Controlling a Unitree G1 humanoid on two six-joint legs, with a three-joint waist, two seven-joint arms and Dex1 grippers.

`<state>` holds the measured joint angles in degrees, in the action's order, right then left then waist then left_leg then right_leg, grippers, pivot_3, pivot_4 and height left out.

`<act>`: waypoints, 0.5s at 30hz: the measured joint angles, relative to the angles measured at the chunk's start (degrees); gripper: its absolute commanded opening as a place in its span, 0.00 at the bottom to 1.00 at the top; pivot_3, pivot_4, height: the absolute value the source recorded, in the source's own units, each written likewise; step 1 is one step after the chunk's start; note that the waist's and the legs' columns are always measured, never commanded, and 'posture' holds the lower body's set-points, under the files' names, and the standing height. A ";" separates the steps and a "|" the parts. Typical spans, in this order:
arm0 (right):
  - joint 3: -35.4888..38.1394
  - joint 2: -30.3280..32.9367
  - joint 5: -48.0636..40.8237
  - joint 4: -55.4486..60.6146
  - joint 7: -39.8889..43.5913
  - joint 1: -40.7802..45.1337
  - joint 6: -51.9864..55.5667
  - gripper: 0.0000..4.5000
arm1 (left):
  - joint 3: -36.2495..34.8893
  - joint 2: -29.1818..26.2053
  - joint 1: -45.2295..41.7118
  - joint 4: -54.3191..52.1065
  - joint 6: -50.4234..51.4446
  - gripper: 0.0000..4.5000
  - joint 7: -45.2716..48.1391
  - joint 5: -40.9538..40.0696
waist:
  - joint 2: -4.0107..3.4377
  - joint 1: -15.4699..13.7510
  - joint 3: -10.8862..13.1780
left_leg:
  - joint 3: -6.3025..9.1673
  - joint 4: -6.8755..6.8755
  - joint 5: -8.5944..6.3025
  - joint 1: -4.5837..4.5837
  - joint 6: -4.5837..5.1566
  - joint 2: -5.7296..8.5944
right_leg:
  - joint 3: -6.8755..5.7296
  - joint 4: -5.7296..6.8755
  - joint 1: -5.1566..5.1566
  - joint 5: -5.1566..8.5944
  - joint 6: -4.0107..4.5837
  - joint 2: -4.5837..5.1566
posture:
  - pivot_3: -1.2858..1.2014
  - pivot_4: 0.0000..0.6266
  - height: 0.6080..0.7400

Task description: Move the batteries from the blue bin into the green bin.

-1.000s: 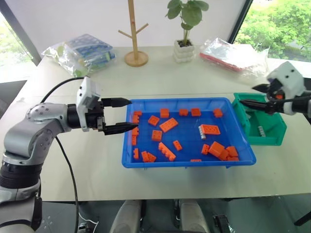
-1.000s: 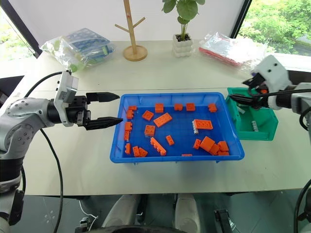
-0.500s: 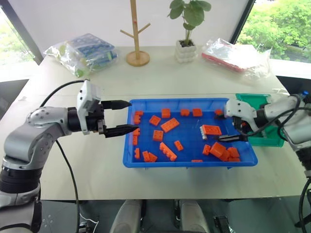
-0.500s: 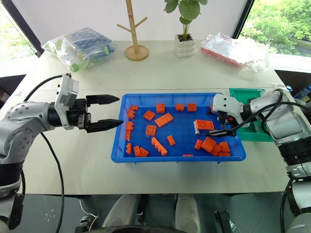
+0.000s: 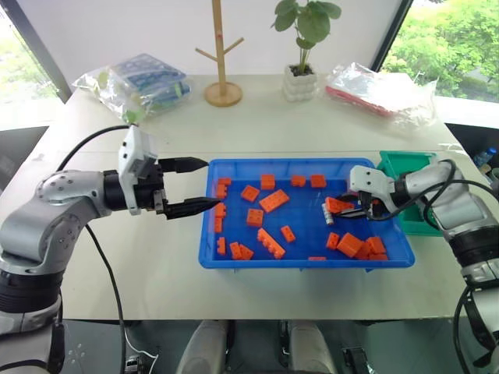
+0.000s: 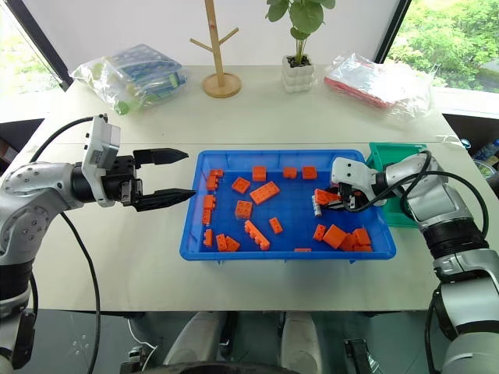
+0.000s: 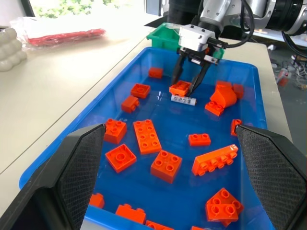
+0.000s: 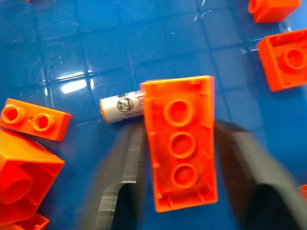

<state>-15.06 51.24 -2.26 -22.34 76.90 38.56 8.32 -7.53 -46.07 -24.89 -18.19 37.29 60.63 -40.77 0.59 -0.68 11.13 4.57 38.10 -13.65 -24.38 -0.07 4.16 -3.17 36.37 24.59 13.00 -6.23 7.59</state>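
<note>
My right gripper (image 7: 188,82) is down inside the blue bin (image 5: 234,261), at its right part. Its two black fingers stand apart, one on each side of an orange brick (image 8: 180,143) that lies upside down, and I cannot tell if they already press on it. Just beside this brick lies a battery (image 7: 183,100), a small pale cylinder with one end hidden under the brick's edge. The battery rests on the blue floor, and the fingers do not hold it.

More orange bricks (image 5: 270,200) are spread over the floor of the bin, with a small group (image 5: 359,245) near its front right corner. The green bin (image 5: 411,164) stands just beside the blue bin on its right side, partly behind my right arm, so I cannot see what is inside.

My left gripper (image 5: 192,185) hangs over the table (image 5: 327,125) just outside the left rim of the blue bin. Its fingers are wide apart and hold nothing, and they point toward the bin.
</note>
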 measured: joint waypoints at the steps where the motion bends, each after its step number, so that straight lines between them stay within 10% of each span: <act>1: 0.18 0.00 -0.18 0.28 0.13 -0.06 0.43 0.24 | 0.00 0.00 0.00 0.00 0.00 1.00 0.01 0.00 | 0.00 0.05 0.00 | 0.00 0.00 0.00 0.00 0.00 0.00 | 0.00 0.00 0.00 0.00 0.00 0.00 | 0.52 0.24 0.64; 14: 1.96 -17.50 -5.25 13.29 -10.96 7.08 20.28 0.24 | 1.17 0.74 -1.86 1.30 -0.22 1.00 0.26 0.28 | 0.00 1.43 0.00 | 0.09 -0.04 0.02 0.02 -0.04 0.00 | 0.00 0.31 0.14 -0.02 -0.02 -0.01 | 0.52 0.24 0.64; 15: 1.15 -19.22 -5.04 13.75 -12.65 6.95 21.46 0.35 | 1.25 0.77 -1.85 1.32 -0.23 1.00 0.29 0.28 | 0.00 1.29 0.00 | 0.09 -0.04 0.04 0.00 -0.08 0.03 | 0.01 0.39 0.17 -0.02 -0.02 0.02 | 0.52 0.24 0.64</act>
<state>-13.91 32.03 -7.31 -8.59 64.24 45.51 29.78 -6.28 -45.30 -26.74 -16.87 37.06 60.92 -40.49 0.59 0.61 11.13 4.66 38.06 -13.60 -24.38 -0.15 4.19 -3.16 36.76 24.76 12.98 -6.25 7.61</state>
